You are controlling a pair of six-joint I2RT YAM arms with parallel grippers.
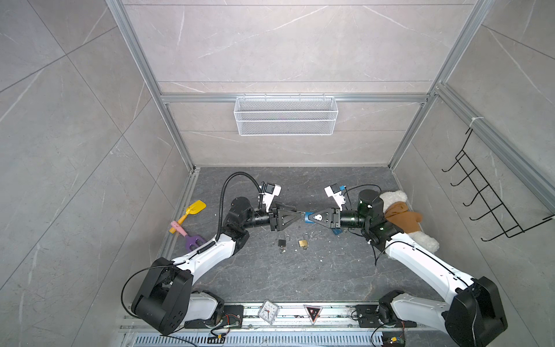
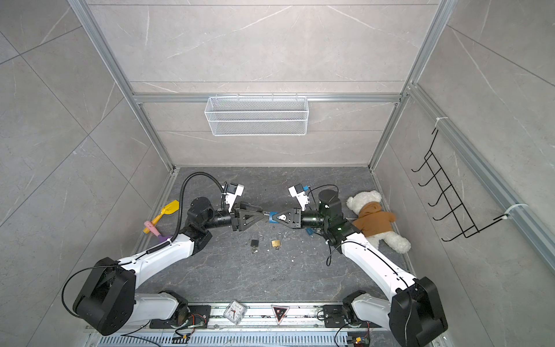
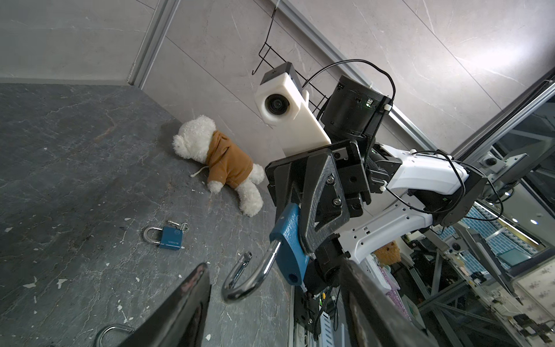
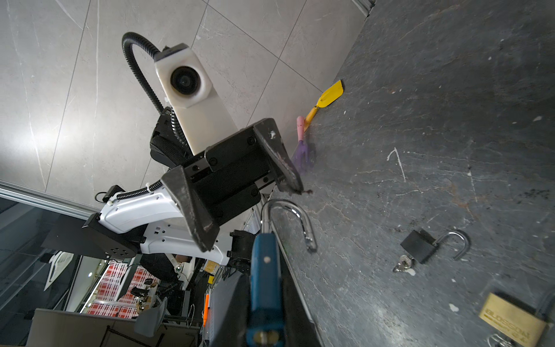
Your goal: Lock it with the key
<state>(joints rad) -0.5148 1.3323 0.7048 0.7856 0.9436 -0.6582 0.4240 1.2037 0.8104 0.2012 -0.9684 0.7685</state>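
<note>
Right tool grips the blue padlock by its body, up off the surface, with its shackle swung open. Left tool faces it, jaws standing apart either side of that shackle. A black padlock and a brass padlock lie below.

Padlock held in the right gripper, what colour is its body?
The padlock is blue, seen best in the left wrist view.

Blue padlock, silver shackle
</note>
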